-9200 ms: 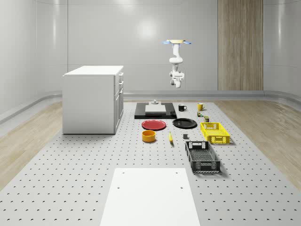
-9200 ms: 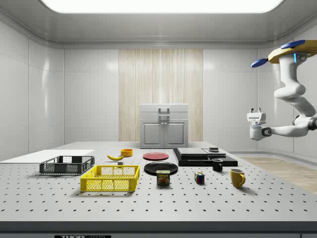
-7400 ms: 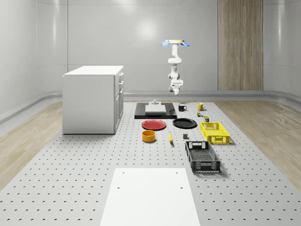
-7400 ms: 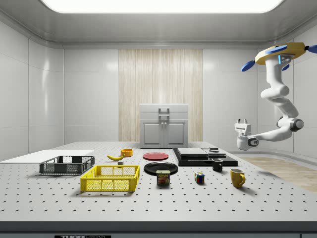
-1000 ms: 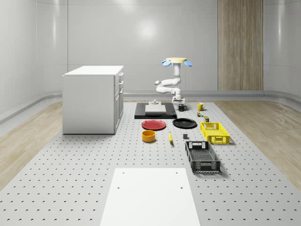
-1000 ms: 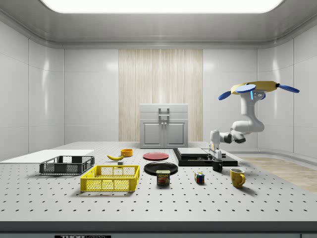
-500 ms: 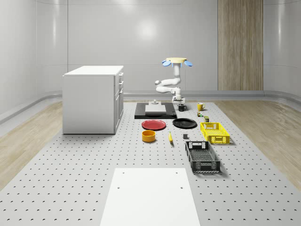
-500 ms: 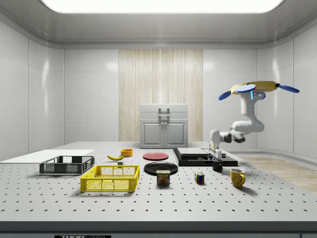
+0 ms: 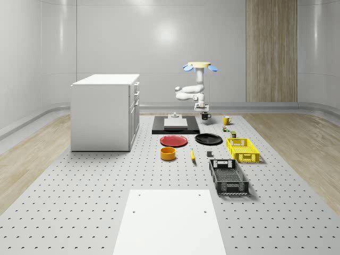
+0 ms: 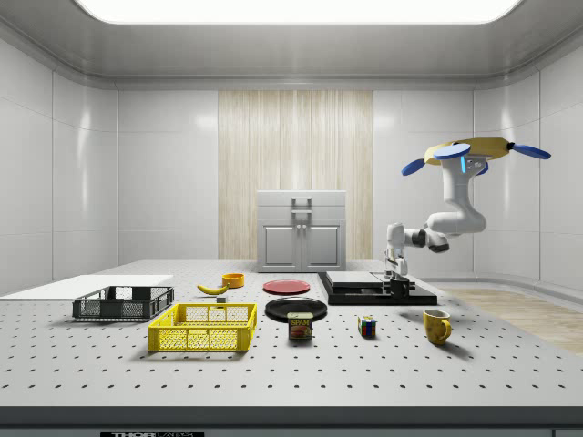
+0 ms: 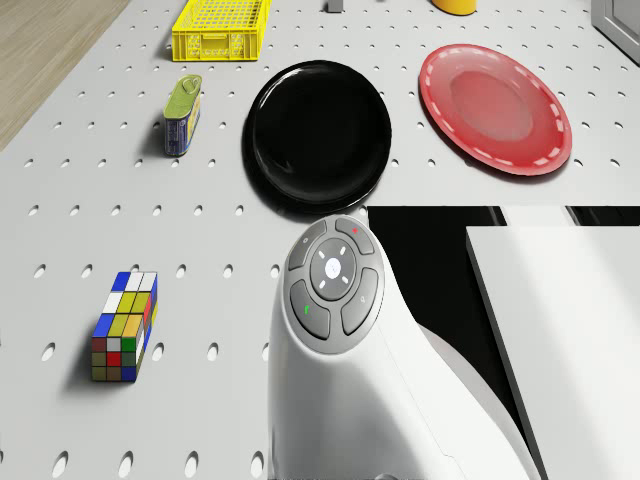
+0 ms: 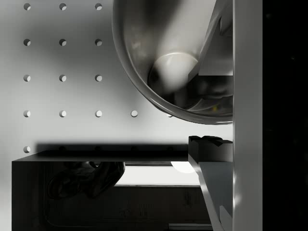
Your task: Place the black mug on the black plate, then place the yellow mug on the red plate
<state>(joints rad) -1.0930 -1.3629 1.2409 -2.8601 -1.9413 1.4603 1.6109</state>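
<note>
Currently step 1: tool (image 10: 398, 273) gripped black mug (image 9: 205, 115), raised off tabletop (image 9: 106, 180); drone (image 10: 474, 150) hovered at far end. Next: carry to black plate (image 11: 319, 133), lower, release.

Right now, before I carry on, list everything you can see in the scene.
black mug: 1, black, in the gripper, off the table
yellow mug: 1, yellow, table's far end
black plate: 1, black, beside the red plate
red plate: 1, red, mid-table
bowl: 1, orange, near the red plate
banana: 1, yellow, beside the bowl
crates: 2, yellow crate, black crate
can: 1, near the black plate
puzzle cube: 1, multicoloured
cabinet: 1, white
drone: hovering over the table's far end
gripper: shut on the black mug
</note>
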